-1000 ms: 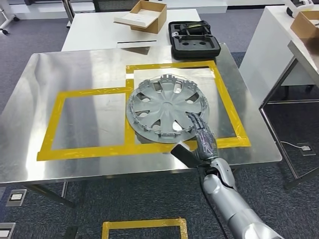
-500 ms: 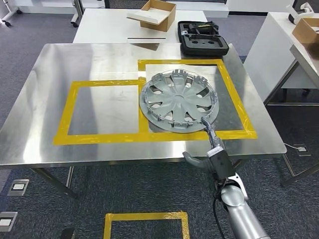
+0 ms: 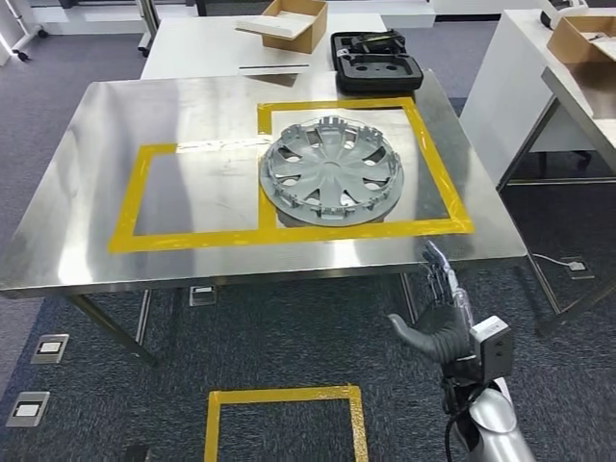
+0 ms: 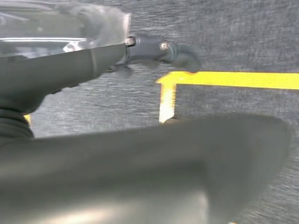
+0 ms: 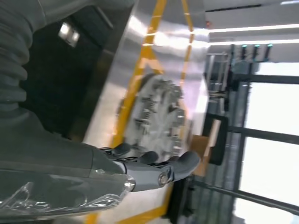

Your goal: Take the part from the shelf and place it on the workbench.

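Note:
The part, a grey plastic wheel cover (image 3: 330, 171), lies flat on the steel workbench (image 3: 87, 192), mostly inside the right-hand yellow taped rectangle (image 3: 436, 173), its left rim overlapping the tape. The right wrist view shows the wheel cover (image 5: 159, 116) on the bench beyond the fingers. My right hand (image 3: 439, 313) hangs below the bench's front edge, over the carpet, fingers spread and holding nothing, well clear of the cover. My left hand (image 4: 105, 58) hangs above the grey carpet with its fingers extended and nothing in it.
A second taped rectangle (image 3: 138, 197) marks the bench's left half. Behind stand a white table with a cardboard box (image 3: 295, 21) and a black case (image 3: 374, 65). White tables stand at the right (image 3: 508, 87). Yellow tape (image 3: 283, 399) marks the floor.
My right hand has let go of the wheel cover and drawn back off the bench to below its front edge. The camera has pulled back, and the cover stays on the bench.

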Robot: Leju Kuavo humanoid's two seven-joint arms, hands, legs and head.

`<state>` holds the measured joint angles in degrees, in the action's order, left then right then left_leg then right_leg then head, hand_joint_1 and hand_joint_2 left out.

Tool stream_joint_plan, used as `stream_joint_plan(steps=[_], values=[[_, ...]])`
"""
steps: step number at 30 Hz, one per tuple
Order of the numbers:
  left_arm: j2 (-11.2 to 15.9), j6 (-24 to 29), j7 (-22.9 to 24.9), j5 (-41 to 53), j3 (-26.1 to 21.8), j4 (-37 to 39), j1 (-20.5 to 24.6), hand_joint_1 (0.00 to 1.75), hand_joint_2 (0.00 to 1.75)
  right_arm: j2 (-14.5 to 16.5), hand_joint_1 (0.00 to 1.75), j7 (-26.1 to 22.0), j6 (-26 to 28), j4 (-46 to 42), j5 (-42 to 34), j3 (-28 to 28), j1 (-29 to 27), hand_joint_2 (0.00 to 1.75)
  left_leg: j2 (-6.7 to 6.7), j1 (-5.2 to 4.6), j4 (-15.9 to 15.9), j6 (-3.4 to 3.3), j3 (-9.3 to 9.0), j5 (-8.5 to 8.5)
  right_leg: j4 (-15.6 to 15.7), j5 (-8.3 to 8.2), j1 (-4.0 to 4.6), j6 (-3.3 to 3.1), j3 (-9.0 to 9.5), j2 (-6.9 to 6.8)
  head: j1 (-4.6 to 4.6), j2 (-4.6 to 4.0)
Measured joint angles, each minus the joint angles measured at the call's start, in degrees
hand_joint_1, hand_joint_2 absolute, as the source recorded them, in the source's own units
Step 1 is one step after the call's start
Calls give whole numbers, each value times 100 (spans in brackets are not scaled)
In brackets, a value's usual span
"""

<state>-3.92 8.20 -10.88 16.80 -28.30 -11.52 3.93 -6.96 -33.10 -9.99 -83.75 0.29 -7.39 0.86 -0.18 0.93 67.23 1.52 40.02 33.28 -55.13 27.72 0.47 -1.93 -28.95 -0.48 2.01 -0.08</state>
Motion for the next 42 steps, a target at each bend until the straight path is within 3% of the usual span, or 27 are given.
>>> stream_joint_plan(steps=[1, 2, 3, 5, 7, 8, 9, 11, 13, 15, 16, 17, 19, 20, 21, 23, 25, 27, 29, 31, 32, 34, 36, 38, 39, 41, 42], values=[[10, 1, -10, 1, -3, 0, 3, 0, 0, -3, 0, 33, -8, -68, 14, 35, -112, 175, 0, 6, 366, 24, 40, 165, -35, -56, -3, 5, -105, -9, -9, 1], [22, 1, -19, -1, -10, 0, 5, 0, 0, -5, 0, 74, -14, -134, 37, 73, -222, 175, 0, 11, 633, 42, 33, 190, -78, -109, -7, 14, -218, -20, -11, 1], [36, 2, -25, -3, -19, 0, 5, 0, 0, -6, 0, 118, -19, -187, 67, 106, -327, 175, 0, 16, 729, 56, -51, 81, -133, -158, -15, 29, -341, -26, -11, 1], [59, 2, -33, -15, -37, -1, 5, 0, 0, -12, 0, 218, -31, -257, 146, 174, -518, 175, -2, 35, 344, 83, -502, -209, -266, -245, -38, 79, -584, -27, -15, 1], [69, -6, -47, -32, -50, -4, 10, 0, 0, -34, 0, 353, -47, -280, 266, 235, -676, 175, -19, 38, -469, 66, -1106, -143, -400, -311, -41, 145, -757, -17, -20, 1], [69, -12, -58, -36, -62, -6, 11, 0, 0, -52, 0, 421, -54, -267, 347, 262, -741, 175, -26, 28, -760, 28, -1294, -41, -437, -350, -37, 179, -797, -13, -20, 1], [69, -18, -68, -39, -76, -7, 8, 0, 0, -73, 0, 497, -60, -230, 450, 286, -802, 175, -30, 8, -911, -29, -1372, 24, -445, -397, -39, 212, -816, -10, -17, 1], [64, -27, -79, -35, -111, -2, -6, 0, 0, -130, 0, 655, -58, -9, 678, 333, -921, 175, -5, -3, -935, -156, -1291, -44, -425, -457, -52, 285, -840, -6, -14, 1], [63, -31, -73, -14, -132, 4, -16, 0, 0, -190, 0, 775, -1, 396, 925, 404, -1017, 175, 24, 5, -944, -267, -1142, -181, -610, -142, -64, 348, -915, 0, 5, 1], [67, -31, -51, 20, -140, 5, -28, 0, 0, -220, 0, 806, 102, 946, 1195, 512, -1043, 175, 35, -10, -941, -322, -965, -325, -1207, 472, -71, 384, -1034, 3, 40, 1], [66, -32, -35, 37, -142, 5, -37, 0, 0, -224, 0, 813, 153, 1289, 1337, 570, -1023, 175, 39, -25, -935, -330, -870, -398, -1563, 680, -71, 391, -1075, 3, 49, 1], [64, -32, -23, 53, -142, 6, -42, 0, 0, -224, 0, 811, 206, 1668, 1473, 628, -986, 175, 42, -40, -922, -336, -776, -470, -1836, 744, -71, 389, -1068, 4, 57, 1], [62, -33, -11, 78, -143, 6, -41, 0, 0, -223, 0, 787, 319, 2468, 1698, 743, -862, 175, 48, -71, -881, -339, -588, -596, -1866, 502, -65, 352, -827, 5, 66, 1], [62, -33, -11, 94, -143, 5, -38, 0, 0, -224, 0, 773, 385, 2884, 1780, 807, -762, 175, 49, -82, -858, -336, -500, -655, -1583, 340, -55, 313, -566, 7, 69, 1], [60, -35, -8, 110, -143, 5, -33, 0, 0, -227, 0, 769, 450, 3317, 1841, 878, -641, 175, 52, -95, -839, -325, -421, -713, -1155, 289, -35, 263, -250, 8, 71, 1], [54, -46, 10, 162, -143, 3, -19, 0, 0, -231, 0, 852, 584, 4204, 1910, 1030, -373, 175, 59, -97, -837, -280, -326, -840, -344, 383, 7, 187, 266, 9, 67, 1], [51, -68, 43, 216, -143, 2, -5, 0, 0, -232, 0, 1076, 716, 4933, 1937, 1165, -196, 175, 67, -69, -878, -216, -293, -974, -54, 423, 48, 145, 381, 9, 70, 1], [56, -81, 84, 250, -143, 3, -3, 0, 0, -213, 0, 1392, 817, 5504, 1941, 1265, -91, 175, 56, -48, -861, -148, -249, -937, -17, 272, 38, 85, 289, -8, 78, 1], [56, -82, 123, 267, -143, 4, 7, 0, 0, -167, 0, 1738, 889, 6003, 1908, 1373, 1, 175, 41, -40, -520, -86, -148, -458, 12, 98, 5, 23, 138, -22, 52, 0], [53, -83, 153, 288, -143, 4, 38, 0, 0, -106, 0, 2088, 984, 6372, 1878, 1480, 44, 175, 37, -28, 154, -37, -50, 122, -24, -39, 4, -3, -60, -27, 17, 1], [53, -83, 163, 297, -143, 4, 52, 0, 0, -75, 0, 2224, 1029, 6507, 1870, 1522, 50, 175, 37, -23, 456, -17, -51, 227, -56, -104, 2, 0, -173, -32, 12, 1], [54, -83, 186, 310, -143, 3, 73, 0, 0, -19, 0, 2425, 1087, 6728, 1869, 1589, 66, 175, 37, -13, 637, 10, -254, 27, -145, -227, -6, 19, -424, -37, 4, 1], [52, -83, 223, 338, -142, -3, 112, 0, 0, 28, 0, 2695, 1160, 6878, 1927, 1627, 89, 175, 34, -3, 148, 13, -775, -200, -257, -334, -15, 63, -666, -31, -2, 1], [38, -79, 285, 371, -138, -15, 179, 0, 0, 61, 0, 2993, 1266, 6967, 2078, 1619, 115, 175, 23, -11, -645, -38, -1345, -46, -357, -432, -7, 122, -828, -29, 0, 1], [27, -74, 323, 386, -137, -21, 207, 0, 0, 75, 0, 3091, 1313, 7000, 2160, 1602, 130, 175, 18, -23, -908, -82, -1496, 54, -374, -493, -2, 150, -868, -29, -1, 1], [2, -62, 412, 408, -136, -21, 234, 0, 0, 99, 0, 3179, 1378, 7064, 2287, 1559, 153, 175, 36, -34, -1056, -193, -1484, 56, -354, -616, -7, 206, -906, -22, 1, 1], [-9, -49, 451, 416, -137, -19, 236, 0, 0, 114, 0, 3196, 1391, 7092, 2324, 1539, 155, 175, 57, -31, -1059, -244, -1437, -3, -362, -575, -15, 238, -920, -15, 1, 1]])
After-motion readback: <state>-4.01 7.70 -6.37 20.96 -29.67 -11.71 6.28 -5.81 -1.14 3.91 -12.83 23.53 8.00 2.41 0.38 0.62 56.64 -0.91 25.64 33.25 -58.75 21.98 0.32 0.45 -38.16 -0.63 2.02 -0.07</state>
